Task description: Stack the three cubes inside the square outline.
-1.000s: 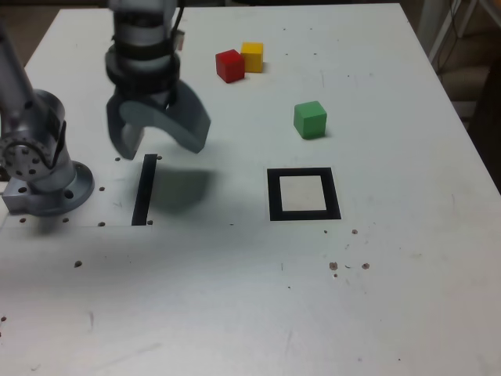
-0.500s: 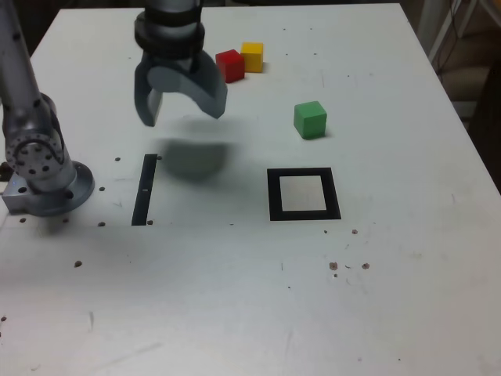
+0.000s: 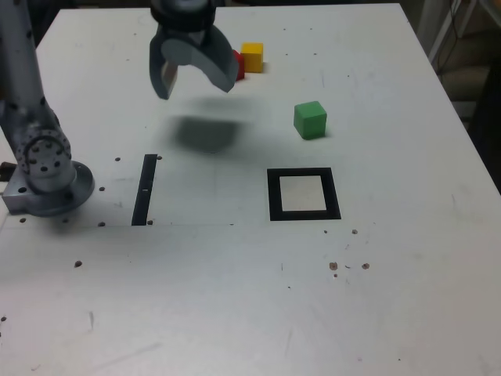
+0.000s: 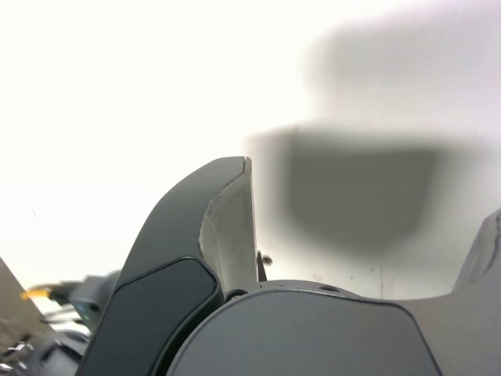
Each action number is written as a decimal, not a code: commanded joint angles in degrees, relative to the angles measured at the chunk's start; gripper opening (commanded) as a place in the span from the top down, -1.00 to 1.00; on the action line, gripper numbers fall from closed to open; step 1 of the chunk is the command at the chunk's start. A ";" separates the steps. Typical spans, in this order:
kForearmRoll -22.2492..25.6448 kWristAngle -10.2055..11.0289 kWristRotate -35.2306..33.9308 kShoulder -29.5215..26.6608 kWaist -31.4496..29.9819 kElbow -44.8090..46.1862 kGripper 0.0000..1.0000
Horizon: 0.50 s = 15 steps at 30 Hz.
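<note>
Probably light and stiff, best pinched by opposite side faces: green cube (image 3: 311,121), beyond outline (image 3: 274,196); yellow (image 3: 252,57) beside red (image 3: 240,66), the latter partly hidden behind hand (image 3: 197,90). Spread wide, empty. Around them, pale table (image 3: 180,298), pitted, shadowed; dim beyond.

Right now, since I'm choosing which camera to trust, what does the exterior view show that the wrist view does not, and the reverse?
Only exterior view: the green cube, yellow cube, partly hidden red cube, black square outline and black strip.

Only wrist view: a close look at the inner face of one finger.

Both: the open gripper, its shadow and the pale tabletop.
</note>
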 commanded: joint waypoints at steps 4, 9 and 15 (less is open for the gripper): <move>0.33 0.08 5.15 3.58 3.66 -3.86 -0.99; 0.78 0.13 9.22 6.12 7.59 -6.93 -0.98; 2.43 1.08 13.88 9.52 9.98 -11.38 -0.98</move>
